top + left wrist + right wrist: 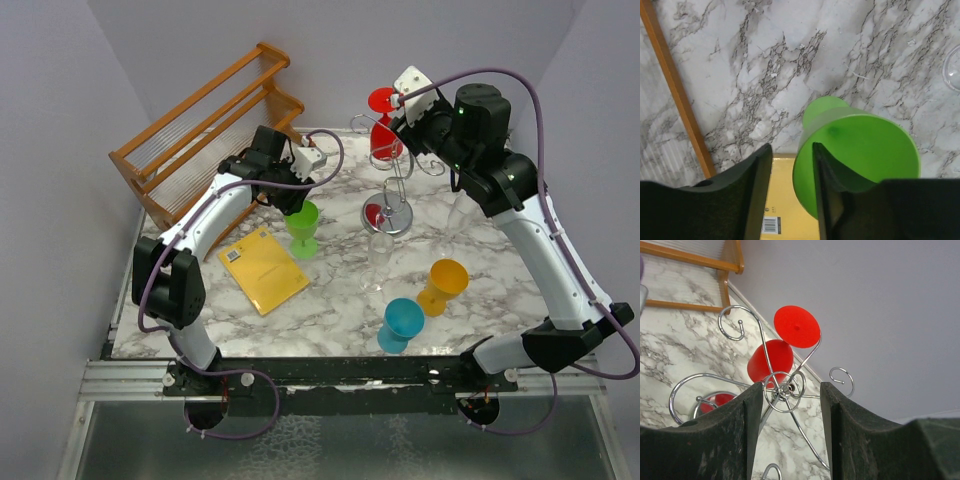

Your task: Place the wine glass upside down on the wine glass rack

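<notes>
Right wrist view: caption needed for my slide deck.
Red glass hanging upside down on the wire rack, framed by the open right gripper.

Silver wire wine glass rack point(392, 218) stands upright, back right of the marble top: central pole, scroll-ended arms, round shiny base. Red wine glass point(771, 361) hangs on one arm, foot up, bowl down. Green wine glass point(304, 228) stands upright, left of the rack.
</notes>
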